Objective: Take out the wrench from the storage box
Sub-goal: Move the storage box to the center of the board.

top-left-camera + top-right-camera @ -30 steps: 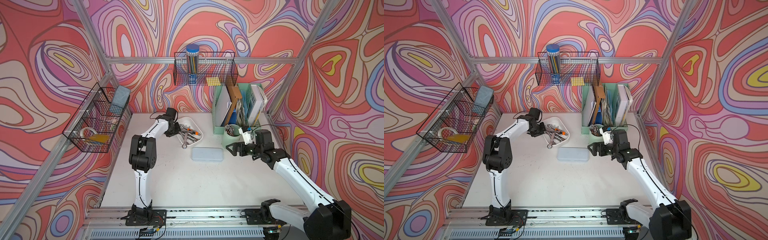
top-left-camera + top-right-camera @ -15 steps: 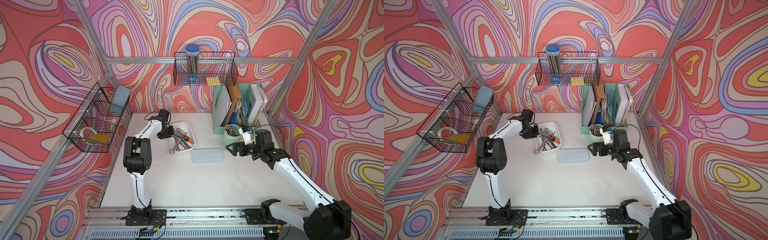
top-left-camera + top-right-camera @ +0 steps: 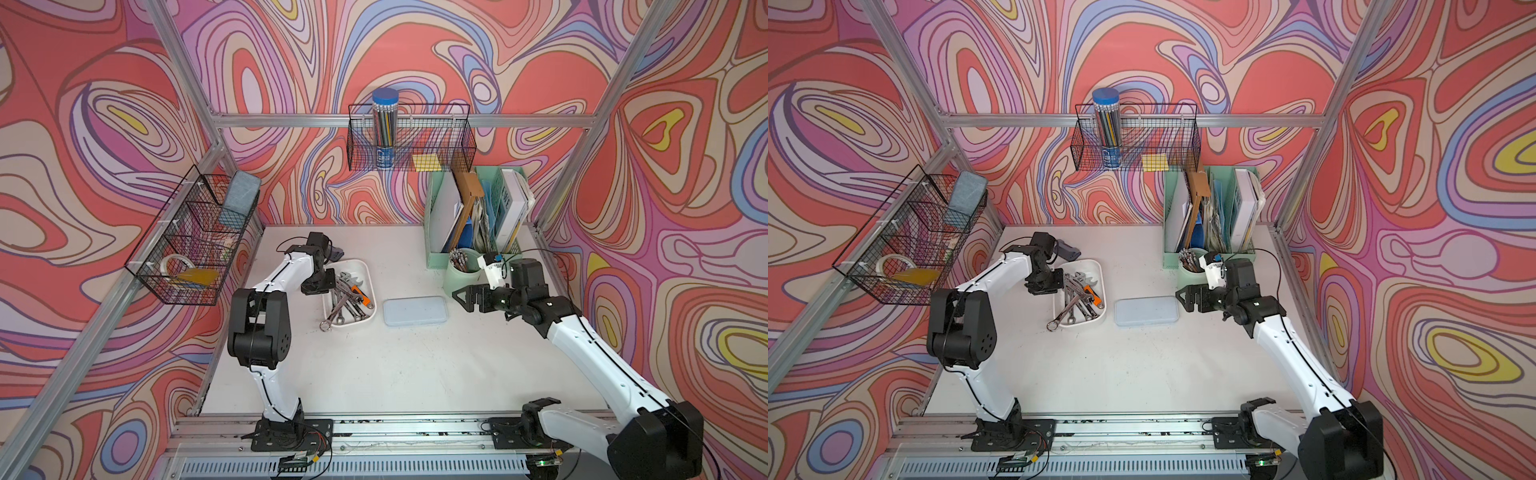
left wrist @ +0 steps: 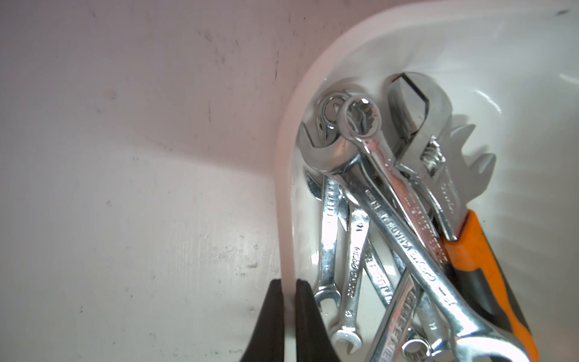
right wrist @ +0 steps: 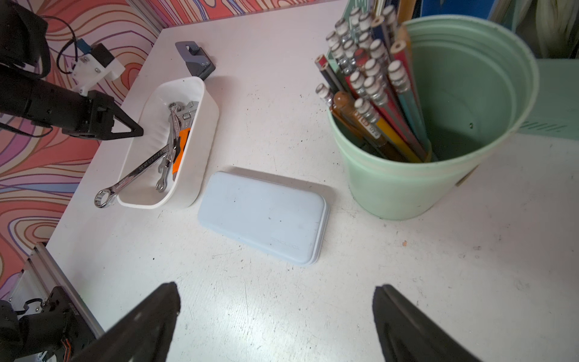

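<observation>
The left gripper, clamped on the storage box wall, had dragged it nearer; the right gripper stayed splayed. The wrenches were partly cropped.

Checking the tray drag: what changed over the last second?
The left gripper, shut on the storage box wall, dragged it with the wrenches inside toward the robot's left and nearer the arm bases, turning it somewhat. Nothing was newly grasped or let go. The right gripper stayed open and still, and the pale blue case did not move.
</observation>
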`<action>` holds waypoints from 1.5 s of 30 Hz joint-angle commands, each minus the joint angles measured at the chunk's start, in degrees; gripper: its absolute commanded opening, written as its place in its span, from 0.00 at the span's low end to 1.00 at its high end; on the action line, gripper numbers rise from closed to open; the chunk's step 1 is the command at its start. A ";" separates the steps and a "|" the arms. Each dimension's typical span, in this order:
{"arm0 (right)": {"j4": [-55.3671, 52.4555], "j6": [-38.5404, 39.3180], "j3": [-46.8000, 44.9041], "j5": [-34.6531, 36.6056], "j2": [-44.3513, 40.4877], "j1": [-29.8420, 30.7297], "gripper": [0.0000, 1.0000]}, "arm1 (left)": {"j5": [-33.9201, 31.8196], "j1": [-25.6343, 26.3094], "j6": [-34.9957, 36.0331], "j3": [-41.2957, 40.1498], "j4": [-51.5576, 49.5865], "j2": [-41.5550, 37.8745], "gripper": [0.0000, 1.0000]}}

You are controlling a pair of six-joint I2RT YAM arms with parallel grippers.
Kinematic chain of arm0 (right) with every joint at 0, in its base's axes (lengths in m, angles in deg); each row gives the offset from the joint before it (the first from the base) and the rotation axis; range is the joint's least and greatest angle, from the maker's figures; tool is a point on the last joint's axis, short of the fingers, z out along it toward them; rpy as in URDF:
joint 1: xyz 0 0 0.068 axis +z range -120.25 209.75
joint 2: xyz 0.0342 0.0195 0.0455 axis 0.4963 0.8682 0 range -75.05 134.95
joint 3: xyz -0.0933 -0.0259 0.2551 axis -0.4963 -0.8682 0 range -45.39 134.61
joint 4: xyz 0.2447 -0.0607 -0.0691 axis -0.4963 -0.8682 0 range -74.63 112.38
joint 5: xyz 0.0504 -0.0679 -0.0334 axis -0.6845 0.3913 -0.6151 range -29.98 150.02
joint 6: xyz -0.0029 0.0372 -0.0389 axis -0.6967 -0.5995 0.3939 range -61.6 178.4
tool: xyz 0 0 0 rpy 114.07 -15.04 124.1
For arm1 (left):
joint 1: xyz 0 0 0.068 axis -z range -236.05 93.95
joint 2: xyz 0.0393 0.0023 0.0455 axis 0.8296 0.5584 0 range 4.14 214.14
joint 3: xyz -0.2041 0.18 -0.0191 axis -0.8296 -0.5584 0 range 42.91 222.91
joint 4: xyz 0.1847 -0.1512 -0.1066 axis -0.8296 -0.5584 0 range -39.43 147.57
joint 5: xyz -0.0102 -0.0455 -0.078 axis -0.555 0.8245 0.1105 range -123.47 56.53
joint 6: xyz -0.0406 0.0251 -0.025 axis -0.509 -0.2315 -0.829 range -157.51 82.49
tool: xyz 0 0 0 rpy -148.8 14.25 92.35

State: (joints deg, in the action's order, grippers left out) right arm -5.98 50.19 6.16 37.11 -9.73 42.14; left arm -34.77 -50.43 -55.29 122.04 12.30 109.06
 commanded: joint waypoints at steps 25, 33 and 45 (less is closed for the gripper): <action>-2.99 1.31 3.73 2.34 -1.60 0.47 0.98 | 1.30 13.34 -10.26 -28.01 -6.86 -29.59 0.00; -2.80 1.48 3.73 2.42 -1.34 0.48 0.98 | 1.78 21.20 -18.67 -33.18 -8.82 -36.10 0.00; -5.73 -0.63 2.88 -0.76 -3.38 0.76 0.98 | 3.75 34.50 -32.02 -32.24 -2.00 -34.83 0.00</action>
State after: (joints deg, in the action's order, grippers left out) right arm -9.63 50.57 8.83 37.61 -11.37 42.31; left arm -33.40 -18.34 -83.11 87.84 7.18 73.59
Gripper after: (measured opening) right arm 0.983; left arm 0.102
